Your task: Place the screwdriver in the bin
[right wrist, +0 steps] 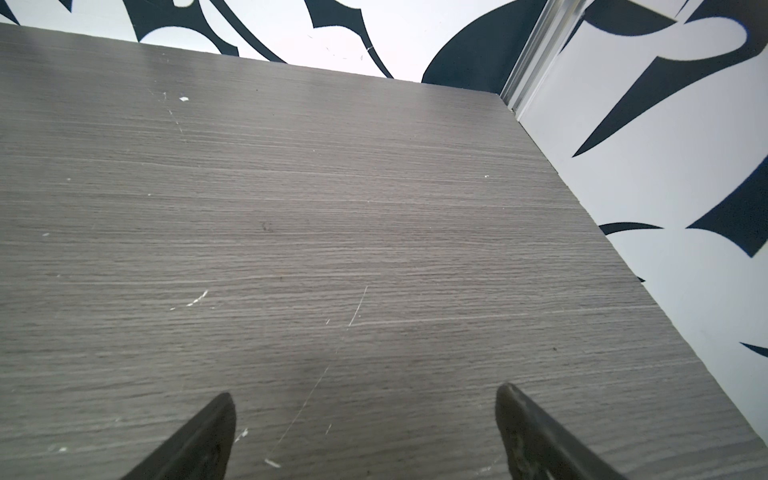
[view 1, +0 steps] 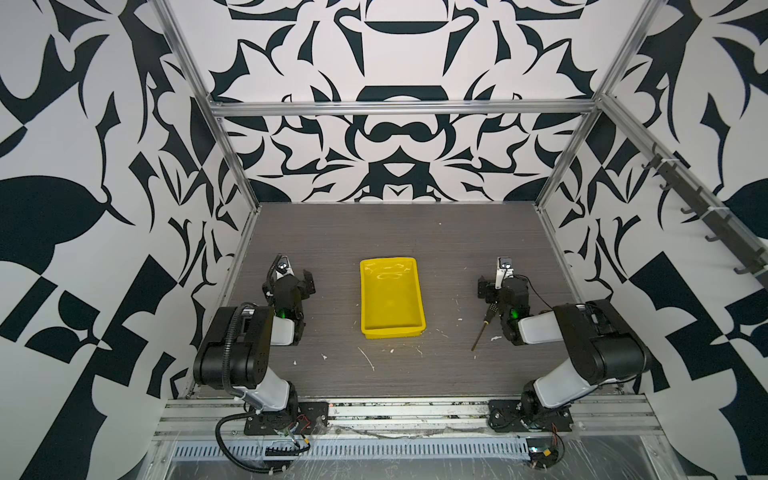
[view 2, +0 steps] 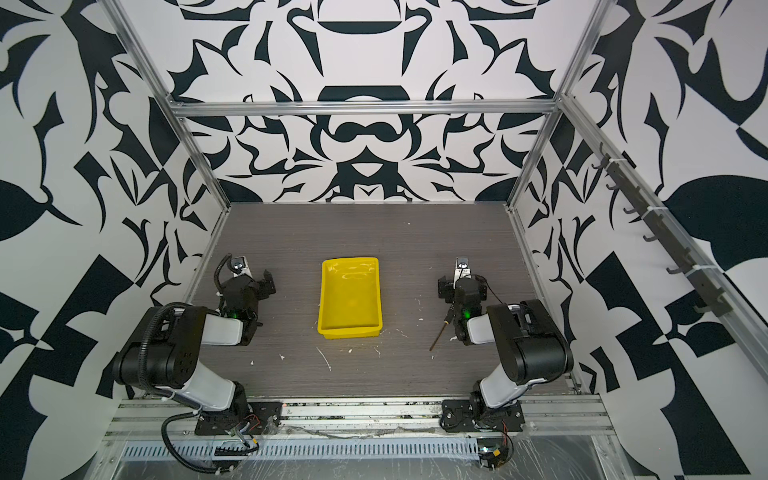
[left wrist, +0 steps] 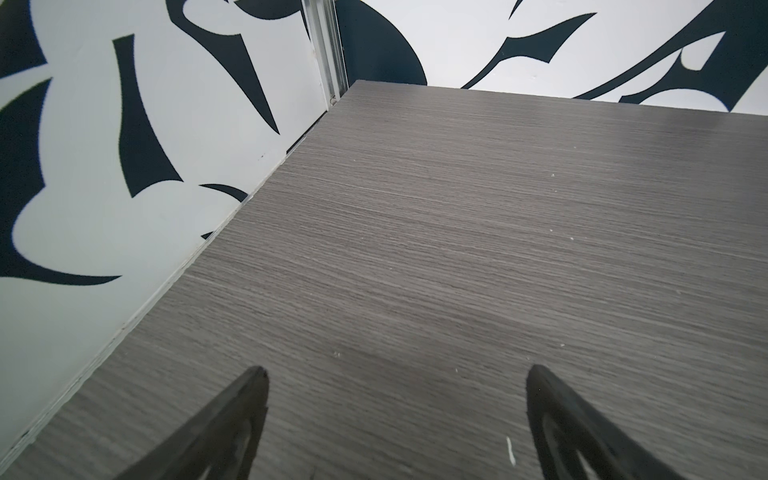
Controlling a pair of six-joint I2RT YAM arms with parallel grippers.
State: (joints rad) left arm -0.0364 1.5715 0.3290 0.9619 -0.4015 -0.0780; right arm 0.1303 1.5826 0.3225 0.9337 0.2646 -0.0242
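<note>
Our right claw (right wrist: 365, 395) stands wide open, its two fingertips far apart over the bare table (view 1: 374, 232), and it holds nothing. Our left claw (left wrist: 397, 371) is spread just as wide and is also empty. The screwdriver (view 1: 483, 328) lies flat on the table between the bin (view 1: 392, 331) and the right arm, just beside that arm's wrist and outside the bin. We see its long axis running roughly front to back on a slight slant. The black handle points toward the back, and the tip points toward the front, leaning a little toward the bin.
</note>
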